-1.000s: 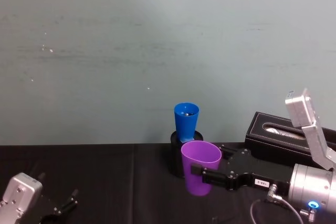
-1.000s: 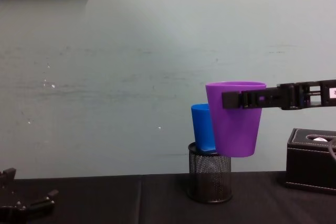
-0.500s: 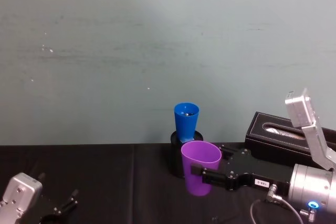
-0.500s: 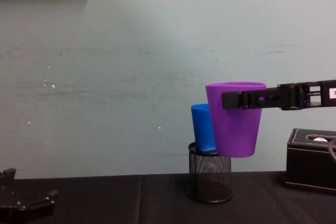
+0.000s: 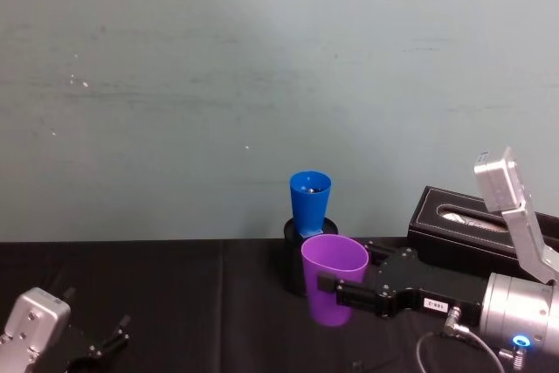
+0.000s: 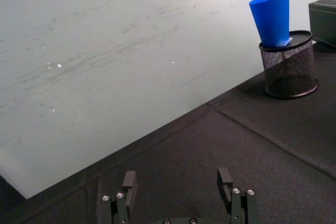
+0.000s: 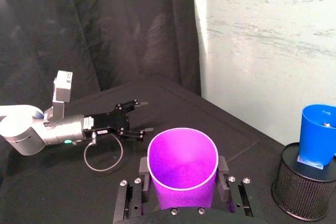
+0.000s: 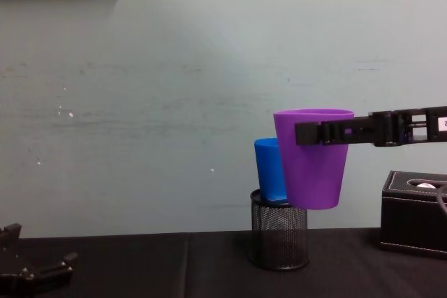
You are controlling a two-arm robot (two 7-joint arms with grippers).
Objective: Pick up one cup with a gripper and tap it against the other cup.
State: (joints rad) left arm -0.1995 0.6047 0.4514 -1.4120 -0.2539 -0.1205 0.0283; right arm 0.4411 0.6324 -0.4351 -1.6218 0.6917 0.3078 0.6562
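Nothing's moved: your right gripper [image 5: 343, 270] still pinches the purple cup [image 5: 330, 310], raised just in front of the blue cup [image 5: 310, 203]. Two cups, one mesh holder [image 8: 279, 239] carrying the blue one at the back edge of the table [image 5: 175, 294], one black box [image 5: 463, 229] beside it. Left gripper [image 6: 177, 177] sits spread open, front-left corner.

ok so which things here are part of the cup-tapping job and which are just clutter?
Job: purple cup, gripped by the right claw; blue cup.
Just lying about: black mesh pen holder holding the blue cup; black tissue box; idle left claw, open, low on the left.
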